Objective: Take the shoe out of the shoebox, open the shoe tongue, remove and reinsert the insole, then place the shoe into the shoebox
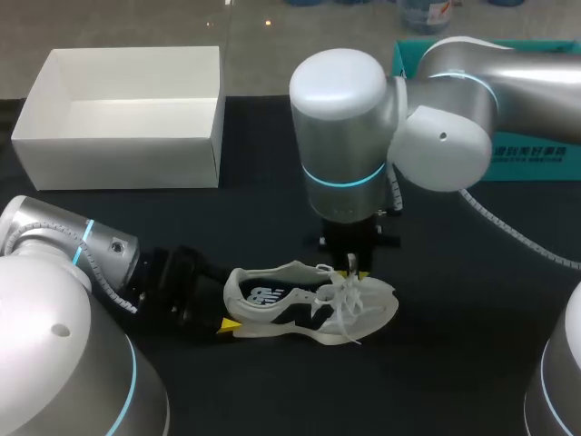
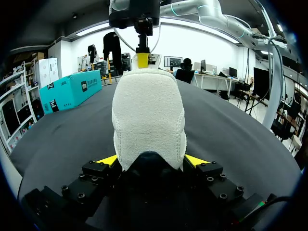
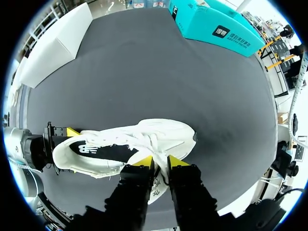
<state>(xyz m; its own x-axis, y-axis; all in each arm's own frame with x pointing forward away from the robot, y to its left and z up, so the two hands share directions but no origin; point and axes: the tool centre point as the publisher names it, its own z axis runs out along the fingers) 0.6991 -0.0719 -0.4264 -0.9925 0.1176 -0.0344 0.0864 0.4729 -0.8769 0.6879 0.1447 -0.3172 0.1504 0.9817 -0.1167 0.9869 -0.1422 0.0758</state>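
A white sneaker with dark side panels (image 1: 309, 304) stands upright on the black table, heel toward my left arm. My left gripper (image 1: 229, 309) is shut on the heel; in the left wrist view the padded heel (image 2: 149, 115) sits between both yellow tips of that gripper (image 2: 151, 161). My right gripper (image 1: 352, 266) hangs straight down over the laces and tongue. Seen from the right wrist, its tips (image 3: 161, 162) stand a narrow gap apart over the shoe (image 3: 125, 144), with a white bit of tongue between the fingers. The white shoebox (image 1: 118, 162) stands open at the back left.
A teal box (image 1: 536, 154) lies at the back right behind my right arm. The shoebox (image 3: 53, 53) is well apart from the shoe. Bare black tabletop lies between the shoe and both boxes, and in front of the shoe.
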